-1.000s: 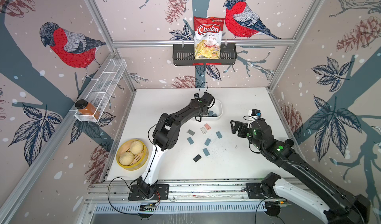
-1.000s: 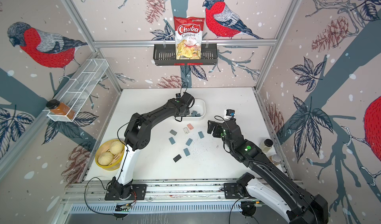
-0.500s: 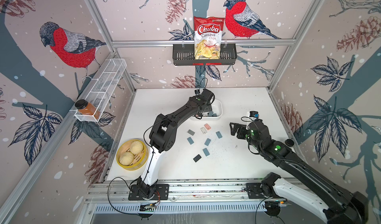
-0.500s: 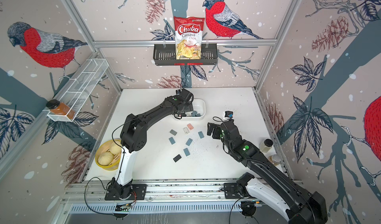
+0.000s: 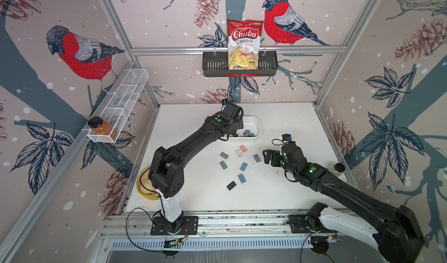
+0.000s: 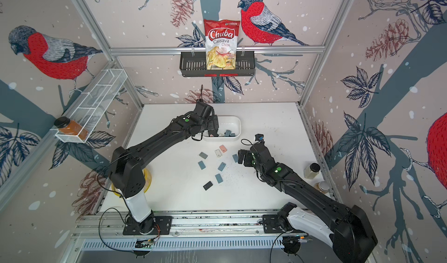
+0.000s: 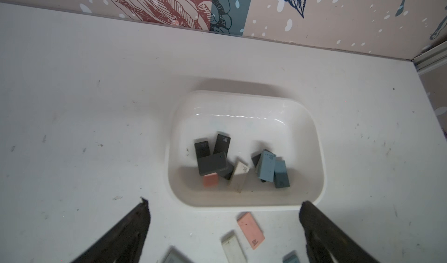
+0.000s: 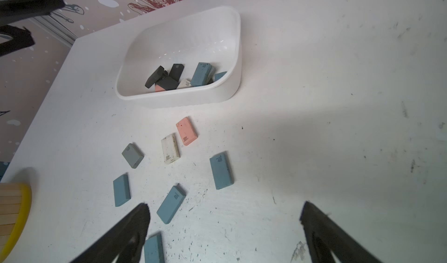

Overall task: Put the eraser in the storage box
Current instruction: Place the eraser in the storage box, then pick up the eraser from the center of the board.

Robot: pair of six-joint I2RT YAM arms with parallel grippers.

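White tabletop [image 5: 290, 119], bird-print walls [image 5: 84, 56]. The left gripper [image 7: 223, 203] has just gone from part-closed to wide apart and is empty above the near rim of the storage box [image 7: 242, 104]. Likely drop: the dark eraser [image 7: 212, 165] on top of the pile inside. The right gripper [image 8: 223, 208] is spread and empty over the loose erasers [image 8: 221, 171], so there are more to fetch.

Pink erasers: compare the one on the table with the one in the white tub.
The loose pink rectangular rubber eraser lies flat on the table, fully exposed; the stowed pink eraser sits inside the white plastic storage box, partly covered by a black rectangular eraser. Same pink colour.
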